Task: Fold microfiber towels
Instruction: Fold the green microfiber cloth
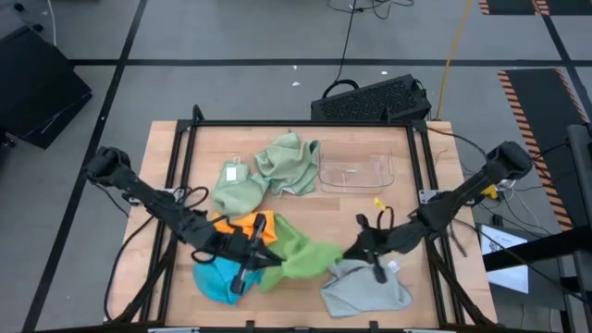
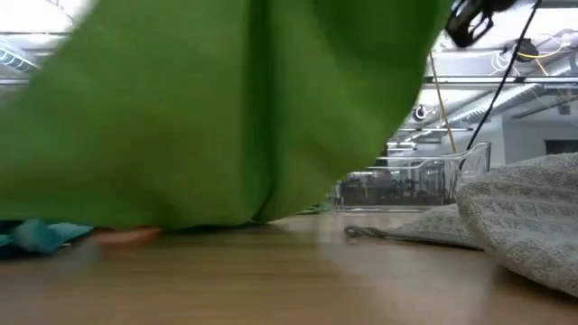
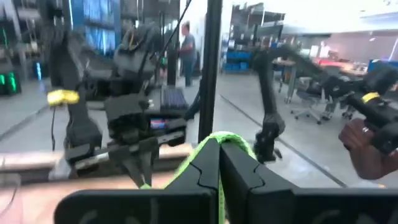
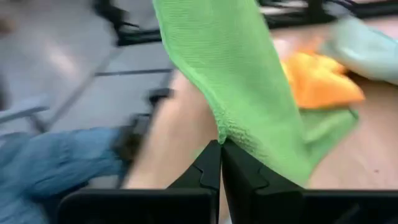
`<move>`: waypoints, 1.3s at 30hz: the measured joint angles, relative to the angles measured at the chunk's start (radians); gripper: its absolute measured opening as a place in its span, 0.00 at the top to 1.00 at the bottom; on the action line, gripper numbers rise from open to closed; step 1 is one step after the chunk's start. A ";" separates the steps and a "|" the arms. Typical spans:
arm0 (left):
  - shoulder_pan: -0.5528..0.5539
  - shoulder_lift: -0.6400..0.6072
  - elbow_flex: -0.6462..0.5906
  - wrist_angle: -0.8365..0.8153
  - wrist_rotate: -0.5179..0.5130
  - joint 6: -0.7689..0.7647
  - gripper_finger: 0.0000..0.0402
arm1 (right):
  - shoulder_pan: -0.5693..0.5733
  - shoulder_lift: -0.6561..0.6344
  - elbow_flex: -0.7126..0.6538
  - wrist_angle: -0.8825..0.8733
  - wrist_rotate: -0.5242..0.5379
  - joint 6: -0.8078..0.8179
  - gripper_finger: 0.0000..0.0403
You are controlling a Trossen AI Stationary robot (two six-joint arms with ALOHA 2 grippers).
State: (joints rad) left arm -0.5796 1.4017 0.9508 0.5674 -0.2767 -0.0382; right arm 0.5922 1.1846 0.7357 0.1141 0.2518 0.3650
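High view shows the bright green towel (image 1: 301,256) at the front middle of the wooden table (image 1: 407,166), stretched between the two arms and lifted from the surface. The left gripper (image 1: 268,262) pinches its one edge, with the fingers pressed together on the cloth; in the left wrist view the green edge (image 3: 219,142) comes out between the two closed dark fingers (image 3: 202,174). The right gripper (image 1: 350,250) pinches the opposite edge, and in the right wrist view the fingers (image 4: 239,171) are also shut on the green fabric (image 4: 236,74). In the low view the same towel (image 2: 226,108) hangs like a wide curtain and its lower border reaches the table top. Under the left arm lie the orange towel (image 1: 242,225) and the bright blue towel (image 1: 215,277), touching each other. The light grey towel (image 1: 365,289) lies crumpled at the front right, just beside the right gripper. Farther back two pale sage green towels are bunched, one (image 1: 239,192) more to the left and one (image 1: 289,165) near the clear plastic tray (image 1: 356,172). Behind the table a black box-like case lies on the floor.
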 joint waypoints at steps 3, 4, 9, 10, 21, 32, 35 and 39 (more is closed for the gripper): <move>-0.035 -0.003 0.001 0.075 -0.029 0.067 0.99 | -0.001 -0.068 0.000 -0.002 -0.020 -0.040 0.99; -0.041 -0.003 0.001 0.089 -0.046 0.082 0.99 | -0.004 -0.090 0.000 0.001 -0.017 -0.058 0.99; -0.009 -0.040 0.000 0.145 -0.141 0.236 0.98 | -0.053 -0.186 0.000 0.001 0.028 -0.163 0.99; 0.004 -0.060 0.000 0.127 -0.175 0.255 0.98 | -0.067 -0.204 0.000 0.002 0.055 -0.185 0.99; 0.174 -0.126 0.001 -0.357 -0.308 0.034 0.97 | -0.248 -0.191 0.000 -0.050 0.118 -0.256 0.99; 0.146 -0.193 0.000 -0.300 -0.074 0.019 0.98 | -0.291 -0.062 -0.001 0.174 0.112 -0.286 0.99; 0.104 -0.193 0.000 -0.195 -0.023 0.071 0.99 | -0.251 -0.058 0.005 0.236 0.111 -0.317 0.99; 0.091 -0.191 0.001 -0.144 -0.112 0.071 0.98 | -0.189 -0.057 0.101 0.150 0.190 -0.334 0.99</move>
State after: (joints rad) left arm -0.4885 1.2110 0.9516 0.4236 -0.3885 0.0328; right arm 0.4030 1.1273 0.8364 0.2641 0.4422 0.0313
